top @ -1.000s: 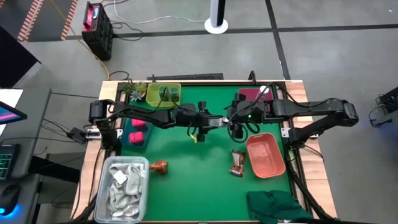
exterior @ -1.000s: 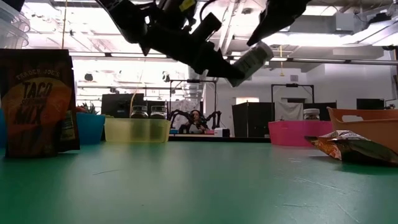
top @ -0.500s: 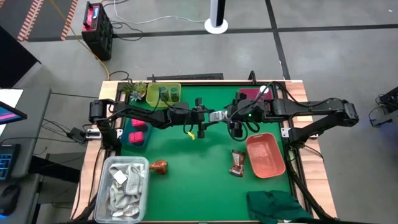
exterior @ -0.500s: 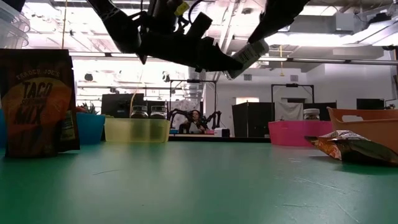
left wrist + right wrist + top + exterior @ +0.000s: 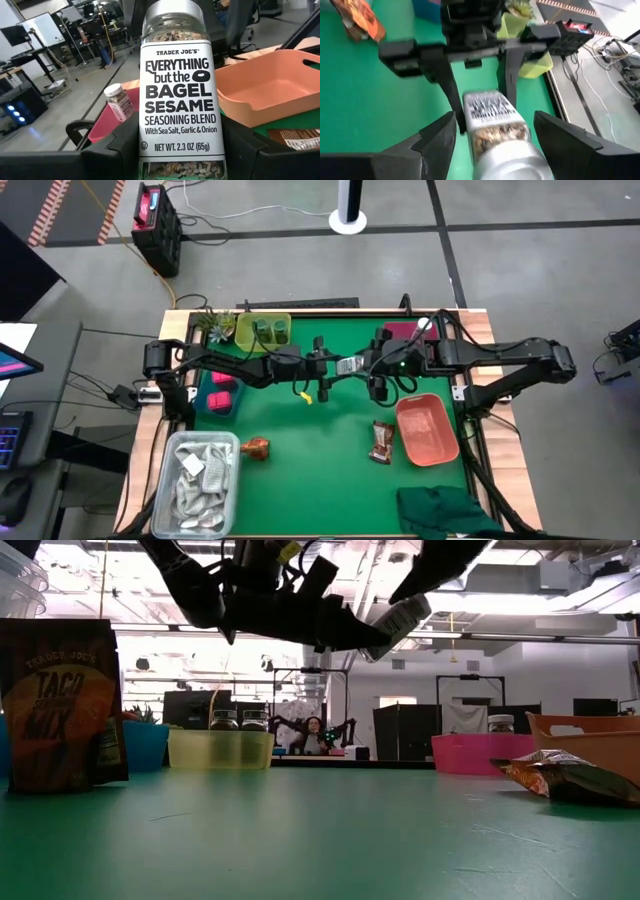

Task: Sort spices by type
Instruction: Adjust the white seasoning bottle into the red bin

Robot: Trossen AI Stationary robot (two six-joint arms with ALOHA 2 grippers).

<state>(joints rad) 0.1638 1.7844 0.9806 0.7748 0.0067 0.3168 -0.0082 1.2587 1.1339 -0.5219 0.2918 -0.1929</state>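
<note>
My left gripper [image 5: 338, 368] is clamped on the bagel seasoning bottle [image 5: 181, 90], up in the air mid-table. Right gripper [image 5: 372, 366] sits around its cap end, fingers [image 5: 438, 137] spread wide, not touching it.

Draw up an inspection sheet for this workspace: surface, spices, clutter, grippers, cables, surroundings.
Surface: green mat on a wooden table.
Job's things: bottle held in the air above mid-mat; second bottle in the pink bin; two green jars in the yellow bin; pink packs in the blue bin; one sachet beside the empty orange tray, another near the tub.
Clutter: tub of rags and dark cloth at the table's edge; small plant.
Grippers: left gripper shut on the bottle; right gripper open, fingers either side of its cap end.
Cables: yellow cable on the floor.
Surroundings: person seated far behind.
</note>
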